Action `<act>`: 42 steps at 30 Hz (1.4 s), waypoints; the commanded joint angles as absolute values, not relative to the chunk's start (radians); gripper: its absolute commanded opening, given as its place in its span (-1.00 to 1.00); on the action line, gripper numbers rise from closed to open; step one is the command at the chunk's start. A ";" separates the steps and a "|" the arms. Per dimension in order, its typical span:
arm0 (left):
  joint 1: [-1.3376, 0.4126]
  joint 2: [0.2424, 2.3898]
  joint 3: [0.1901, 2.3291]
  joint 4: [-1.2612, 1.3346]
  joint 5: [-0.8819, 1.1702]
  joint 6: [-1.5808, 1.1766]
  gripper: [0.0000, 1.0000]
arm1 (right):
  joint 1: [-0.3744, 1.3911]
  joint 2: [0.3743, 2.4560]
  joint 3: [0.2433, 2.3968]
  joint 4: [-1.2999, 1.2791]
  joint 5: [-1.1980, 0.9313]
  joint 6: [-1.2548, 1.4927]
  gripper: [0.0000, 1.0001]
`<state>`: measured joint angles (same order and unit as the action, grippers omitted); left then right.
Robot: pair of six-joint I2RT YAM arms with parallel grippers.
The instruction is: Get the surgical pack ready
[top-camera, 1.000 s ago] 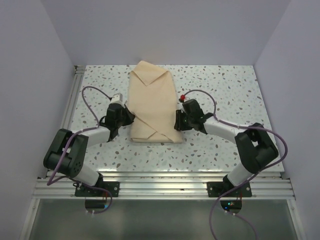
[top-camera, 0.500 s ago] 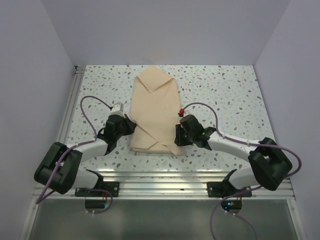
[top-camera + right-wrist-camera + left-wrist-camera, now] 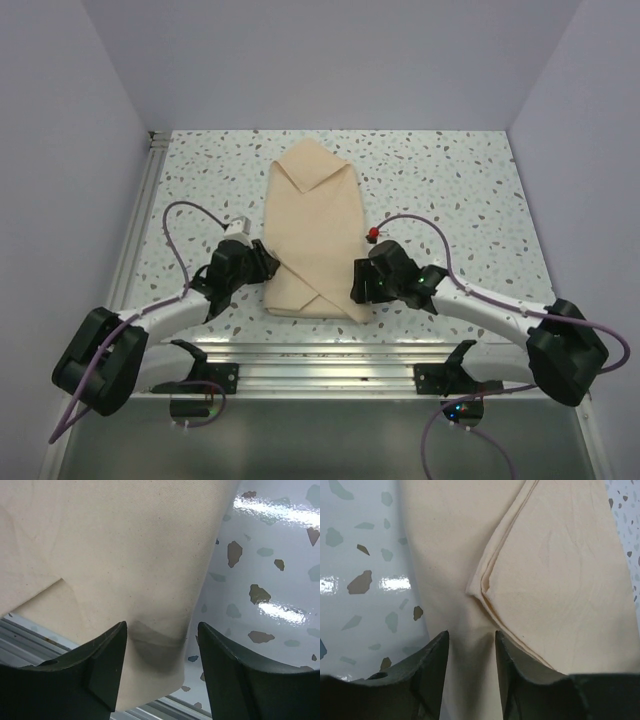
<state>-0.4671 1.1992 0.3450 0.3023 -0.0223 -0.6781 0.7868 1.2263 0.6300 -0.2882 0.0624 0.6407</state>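
Folded beige-tan cloth pack (image 3: pixel 312 230) on speckled white table (image 3: pixel 450 180).
Left gripper (image 3: pixel 470 642) and right gripper (image 3: pixel 161 640) flank its near end, jaws spread.

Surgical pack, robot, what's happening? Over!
Left gripper open, right gripper open, at near corners. Surgical pack wrapped, flat on table. Nothing seen in the way.

In front of me lies a white tabletop (image 3: pixel 450 180), with grey and dark speckles all over it. In my two wrist views its surface is glossy and gives back bright spots of light. Three plain pale-lilac walls close it in: a back wall (image 3: pixel 330 60), a left wall (image 3: pixel 60 150) and a right wall (image 3: pixel 590 130). Along the near edge run silver aluminium rails (image 3: pixel 330 365), and a single side rail (image 3: pixel 136 215) follows the left edge. Nearer than these rails I see a dark shiny panel (image 3: pixel 320 440).
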 commanded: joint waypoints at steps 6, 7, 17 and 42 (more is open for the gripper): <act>-0.364 1.109 0.436 0.152 0.026 -0.614 0.15 | 0.790 1.215 0.828 -0.422 0.110 0.568 0.31; -0.356 1.105 0.446 0.140 0.028 -0.608 0.16 | 0.788 1.221 0.847 -0.425 0.106 0.558 0.32; -0.250 1.311 0.750 0.077 0.106 -0.565 0.23 | 0.549 1.411 1.097 -0.353 -0.170 0.480 0.19; -0.160 2.017 1.385 0.046 0.239 -0.525 -0.37 | 0.322 2.282 1.735 -0.003 -0.213 1.015 -1.00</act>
<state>-0.1741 1.9869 1.3483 0.0715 0.2291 -0.5350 0.3138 2.2570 1.6398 -0.0719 -0.2535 0.9276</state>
